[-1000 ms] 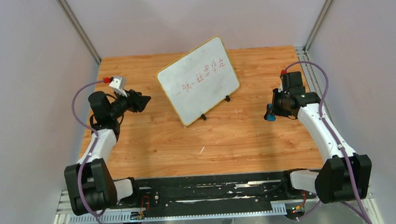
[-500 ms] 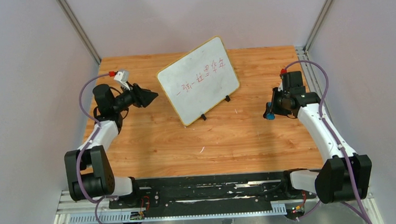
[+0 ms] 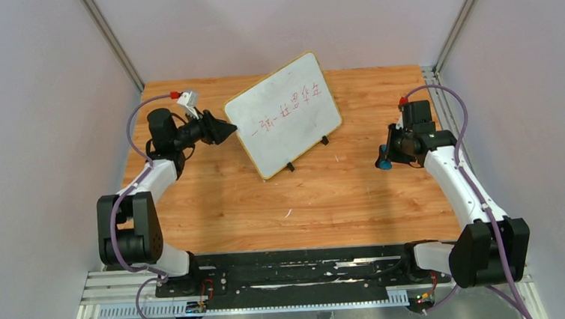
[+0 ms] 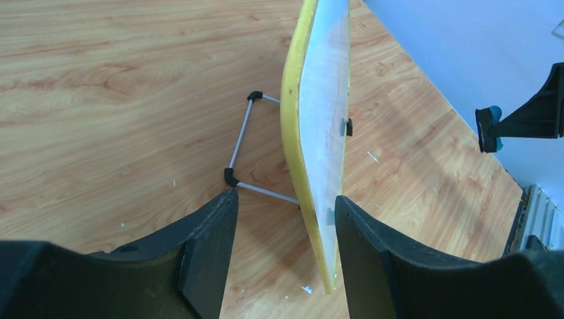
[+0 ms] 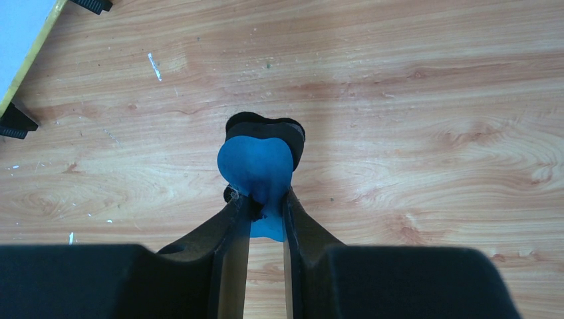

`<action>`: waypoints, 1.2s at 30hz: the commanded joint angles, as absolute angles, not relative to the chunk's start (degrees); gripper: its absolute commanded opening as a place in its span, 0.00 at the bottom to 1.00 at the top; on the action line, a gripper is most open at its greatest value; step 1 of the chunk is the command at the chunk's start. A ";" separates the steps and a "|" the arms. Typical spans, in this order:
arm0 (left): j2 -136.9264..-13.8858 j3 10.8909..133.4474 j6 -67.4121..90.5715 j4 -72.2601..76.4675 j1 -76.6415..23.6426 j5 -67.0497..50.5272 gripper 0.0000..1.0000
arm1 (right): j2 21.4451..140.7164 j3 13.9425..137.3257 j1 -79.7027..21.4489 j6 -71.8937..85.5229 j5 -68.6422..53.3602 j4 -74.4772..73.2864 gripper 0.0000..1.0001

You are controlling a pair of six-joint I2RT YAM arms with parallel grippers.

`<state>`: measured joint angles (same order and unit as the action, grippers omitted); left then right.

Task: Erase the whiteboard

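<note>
The whiteboard [image 3: 284,114] with a yellow frame stands tilted on its black feet at the table's back middle, with red handwriting on it. My left gripper [image 3: 228,129] is open at its left edge. In the left wrist view the board [image 4: 322,119] is seen edge-on, its near corner between the open jaws of that gripper [image 4: 282,219]. My right gripper [image 3: 385,160] is shut on a blue eraser [image 5: 256,163] with a black pad, held over the wood to the right of the board; the eraser also shows from above [image 3: 386,166].
The board's wire stand [image 4: 243,153] rests on the wood behind it. Grey walls enclose the table on the left, back and right. A metal rail [image 3: 272,269] runs along the near edge between the arm bases.
My left gripper has moved right and toward the back, from open wood to the whiteboard's left edge. The right arm and eraser have barely moved.
</note>
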<state>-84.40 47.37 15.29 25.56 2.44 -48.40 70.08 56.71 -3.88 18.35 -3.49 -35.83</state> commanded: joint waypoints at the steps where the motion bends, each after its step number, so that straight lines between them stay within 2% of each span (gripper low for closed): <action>1: -85.59 49.49 14.61 26.55 1.51 -47.48 0.60 | 70.44 58.96 -4.39 17.71 -4.04 -35.63 0.01; 9: -86.65 50.42 14.85 26.54 1.00 -47.72 0.57 | 71.48 59.02 -4.39 17.61 -3.78 -35.60 0.01; 16: -87.01 50.14 15.89 28.25 0.44 -48.14 0.51 | 72.66 59.22 -4.39 17.30 -4.47 -34.89 0.01; 36: -87.76 51.01 17.71 30.41 -1.07 -48.26 0.46 | 73.05 59.08 -4.39 17.23 -3.87 -34.85 0.01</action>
